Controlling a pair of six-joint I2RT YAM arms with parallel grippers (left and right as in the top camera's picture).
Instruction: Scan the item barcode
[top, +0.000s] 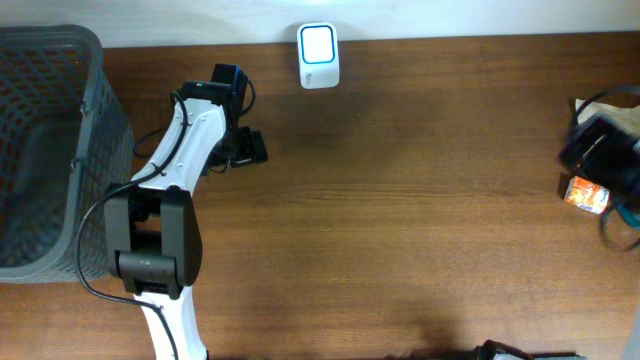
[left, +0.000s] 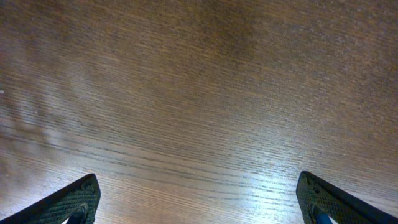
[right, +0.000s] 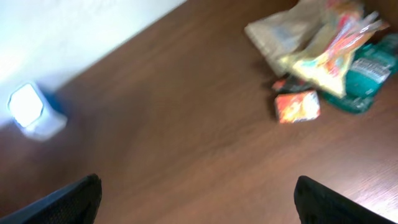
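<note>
In the left wrist view we see the left end effector (left: 199, 205) open, its two fingers wide apart over the bare bench (left: 199, 93), with nothing between them. The right end effector (right: 199, 205) is open too, its jaws spread and empty. Beyond it, toward the right of its wrist view and well apart from the fingers, a small orange packet (right: 297, 106) lies flat on the wood. It sits just beside the near edge of a pile of snack packets (right: 323, 50). Farther off on the left, by the pale back edge, stands the white scanner (right: 30, 112). From overhead we find the right arm blurred at the right edge with the orange packet near it, and a grey basket (top: 95, 110) on the far left.
</note>
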